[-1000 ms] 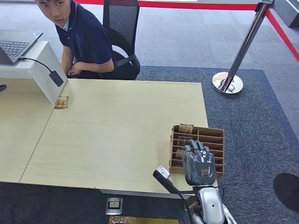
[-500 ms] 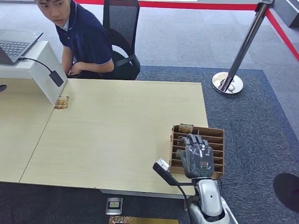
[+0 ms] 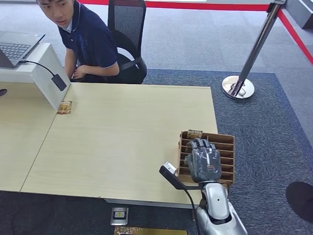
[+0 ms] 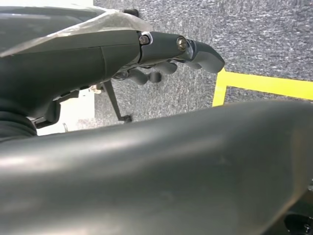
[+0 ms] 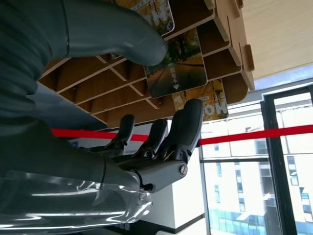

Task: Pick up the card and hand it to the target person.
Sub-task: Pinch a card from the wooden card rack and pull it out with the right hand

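Note:
A wooden slotted card rack point(image 3: 226, 142) stands at the table's near right corner, with picture cards upright in its slots; one card point(image 3: 194, 133) sticks up at its far left. My right hand point(image 3: 204, 161) hovers over the rack's left half, fingers apart, holding nothing. In the right wrist view the rack point(image 5: 225, 63) is close, and the thumb point(image 5: 147, 46) lies against a leafy card point(image 5: 179, 68) while the dark fingers point(image 5: 184, 127) stay apart from it. My left hand point(image 4: 199, 51) hangs by my side over grey carpet, fingers out, with nothing in it. The person point(image 3: 88, 39) in a dark blue shirt sits at the table's far left.
Another card point(image 3: 64, 107) lies flat by a white riser point(image 3: 44, 73) carrying a laptop point(image 3: 14, 46) at the far left. A black office chair point(image 3: 127, 19) stands behind the person. A stanchion point(image 3: 251, 54) with red tape stands on the carpet at the right.
My right hand has moved forward over the rack, from its near edge toward its middle slots. The person and the cards have not moved.

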Available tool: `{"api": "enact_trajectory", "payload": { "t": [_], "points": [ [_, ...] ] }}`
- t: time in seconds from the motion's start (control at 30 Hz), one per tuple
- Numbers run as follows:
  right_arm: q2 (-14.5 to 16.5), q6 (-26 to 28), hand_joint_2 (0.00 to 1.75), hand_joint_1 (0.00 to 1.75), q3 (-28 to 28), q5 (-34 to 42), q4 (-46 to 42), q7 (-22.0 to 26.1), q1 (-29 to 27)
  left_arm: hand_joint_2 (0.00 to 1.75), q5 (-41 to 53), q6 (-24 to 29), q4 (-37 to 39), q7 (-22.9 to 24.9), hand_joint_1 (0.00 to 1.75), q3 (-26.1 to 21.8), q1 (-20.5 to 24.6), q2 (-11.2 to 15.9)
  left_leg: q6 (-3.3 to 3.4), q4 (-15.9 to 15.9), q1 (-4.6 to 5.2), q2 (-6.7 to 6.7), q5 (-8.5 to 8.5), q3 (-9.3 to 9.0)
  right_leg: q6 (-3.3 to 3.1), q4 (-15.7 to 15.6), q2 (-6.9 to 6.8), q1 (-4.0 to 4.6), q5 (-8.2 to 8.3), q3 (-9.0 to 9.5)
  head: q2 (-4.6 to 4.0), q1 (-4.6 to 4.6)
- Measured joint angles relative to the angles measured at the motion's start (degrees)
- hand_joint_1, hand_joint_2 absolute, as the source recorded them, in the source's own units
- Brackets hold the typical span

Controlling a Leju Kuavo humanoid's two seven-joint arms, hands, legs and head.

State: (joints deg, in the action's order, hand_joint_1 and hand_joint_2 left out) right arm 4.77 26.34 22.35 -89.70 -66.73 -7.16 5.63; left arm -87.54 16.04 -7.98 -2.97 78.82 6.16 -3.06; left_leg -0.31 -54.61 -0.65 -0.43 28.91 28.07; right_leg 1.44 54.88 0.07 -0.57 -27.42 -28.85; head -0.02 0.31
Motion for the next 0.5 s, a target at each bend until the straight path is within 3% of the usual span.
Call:
{"api": "enact_trajectory", "payload": {
  "t": [0.5],
  "points": [
    [-1.95,-1.26,1.75,0.72,0.46,-0.24,-8.07,-5.85,-5.19,0.0,0.0,0.08,0.0,-0.18,0.0,-0.17,-0.08,0.0,0.0,0.0,0.0,0.0,0.0,0.02,0.0,0.0,0.0,0.0,0.01,-0.01,0.0,0.0]
  ]
}}
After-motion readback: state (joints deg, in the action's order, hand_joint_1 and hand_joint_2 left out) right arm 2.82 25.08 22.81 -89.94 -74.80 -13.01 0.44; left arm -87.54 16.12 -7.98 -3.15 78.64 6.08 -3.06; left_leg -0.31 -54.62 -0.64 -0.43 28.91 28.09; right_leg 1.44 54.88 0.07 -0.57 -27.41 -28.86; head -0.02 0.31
